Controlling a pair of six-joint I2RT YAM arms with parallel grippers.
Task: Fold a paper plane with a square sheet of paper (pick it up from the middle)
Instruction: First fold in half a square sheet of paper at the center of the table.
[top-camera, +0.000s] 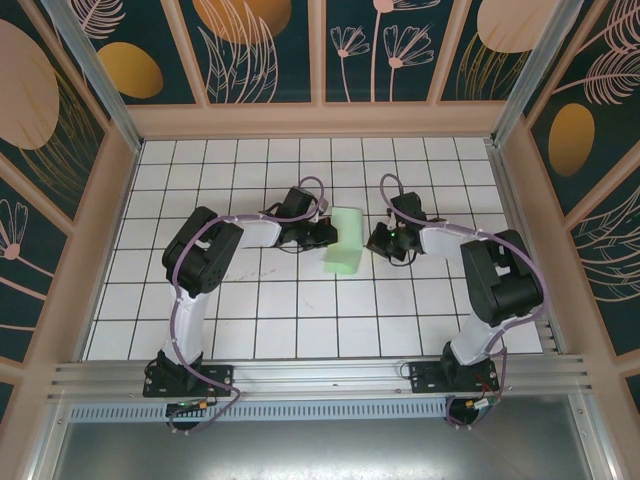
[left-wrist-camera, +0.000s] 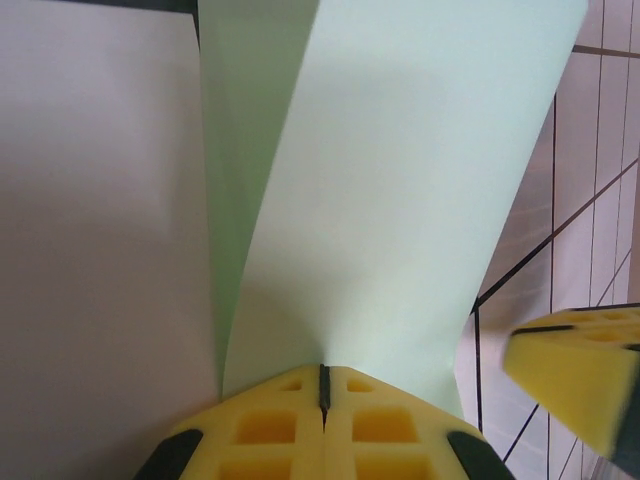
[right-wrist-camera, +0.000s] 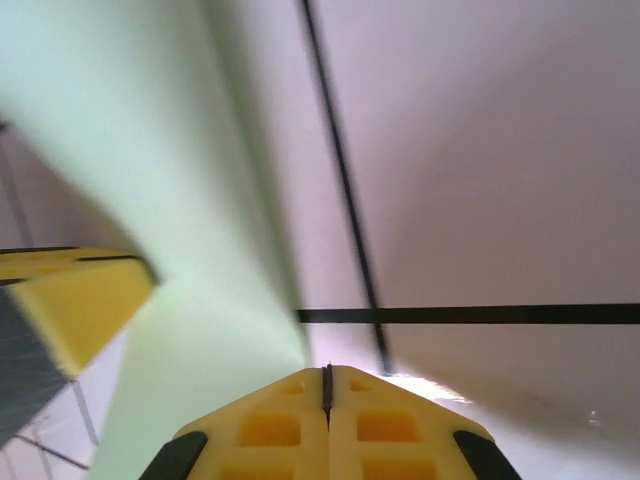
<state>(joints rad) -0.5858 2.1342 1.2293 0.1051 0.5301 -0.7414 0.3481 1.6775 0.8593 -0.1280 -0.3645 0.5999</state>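
Observation:
The square sheet of paper (top-camera: 345, 240) is pale mint green and stands as a narrow, bent strip in the middle of the tiled table, between my two grippers. My left gripper (top-camera: 330, 235) is shut on its left side. In the left wrist view the sheet (left-wrist-camera: 400, 180) puckers straight into the closed tips of the left gripper (left-wrist-camera: 323, 370), with a darker second layer on the left. My right gripper (top-camera: 374, 241) is shut at the sheet's right edge. In the right wrist view the sheet (right-wrist-camera: 130, 130) ends just left of the closed right gripper (right-wrist-camera: 326, 370); I cannot tell whether they touch.
The white grid-tiled table (top-camera: 300, 320) is walled by wooden-framed panels on three sides. A metal rail (top-camera: 320, 375) with both arm bases runs along the near edge. Each wrist view catches the other gripper's yellow finger close by (left-wrist-camera: 580, 370) (right-wrist-camera: 70, 310).

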